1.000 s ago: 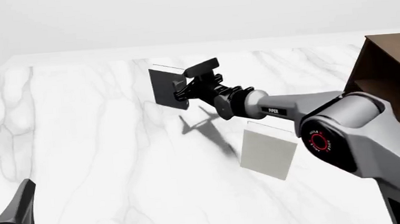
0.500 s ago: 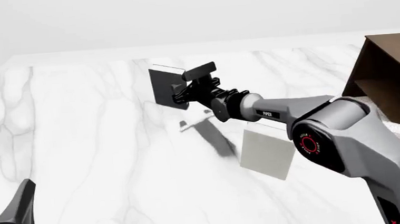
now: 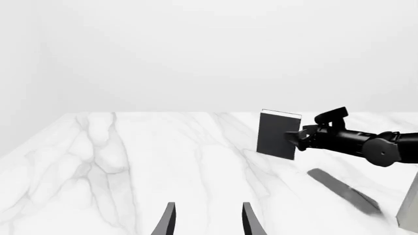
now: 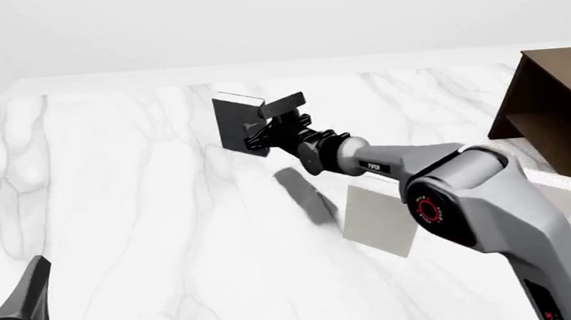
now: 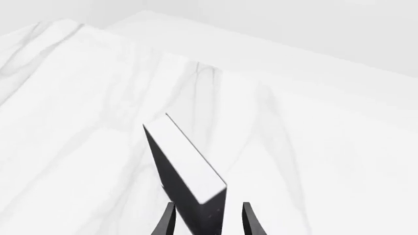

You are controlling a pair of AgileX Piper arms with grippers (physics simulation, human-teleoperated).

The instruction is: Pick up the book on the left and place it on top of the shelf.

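Two arms in our views, only the right one at work. Right gripper (image 4: 260,125) has the book (image 4: 235,123) standing upright between its jaws, one finger (image 5: 164,221) on each cover; in the right wrist view both fingers flank the near end. We can't tell whether they already press the covers or sit just off them. Book stands on the tabletop (image 4: 117,202) toward the far middle, well apart from the shelf (image 4: 553,103) at the right edge.

Left gripper (image 4: 19,307) sits low at the near left corner, jaws released, nothing between the fingers (image 3: 166,223).

Room: bare marble on the left and behind the book. On the right, a light grey book (image 4: 378,218) stands under the right arm's forearm, between the dark book and the shelf. Shelf top is flat and cut off by the frame edge.

Look: charcoal-black hardcover, white page edges on top, thin, rectangular, covers plain.
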